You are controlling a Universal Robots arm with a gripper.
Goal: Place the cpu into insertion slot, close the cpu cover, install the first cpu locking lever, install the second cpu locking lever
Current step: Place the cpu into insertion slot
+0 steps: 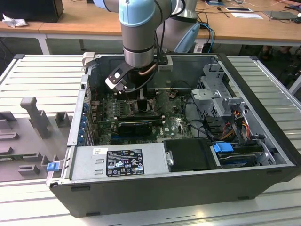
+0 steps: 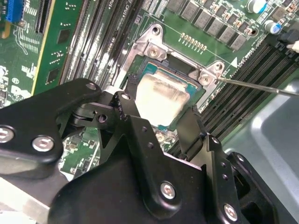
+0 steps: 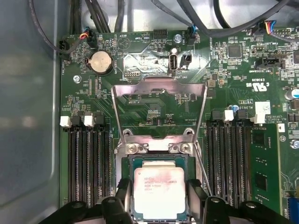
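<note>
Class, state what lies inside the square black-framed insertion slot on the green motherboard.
The pale silvery square cpu lies flat inside the insertion slot; the thin silvery metal cpu cover stands open. The chip hides the slot's floor, and the black gripper covers one edge.

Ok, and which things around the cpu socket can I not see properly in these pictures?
First wrist view: the inside of the insertion slot is covered by the cpu.
Exterior view: the insertion slot is hidden behind the arm.
Second wrist view: the near edge of the cpu is hidden behind the gripper.
Second wrist view: the end of the thin locking lever is cut off by the picture's edge.
</note>
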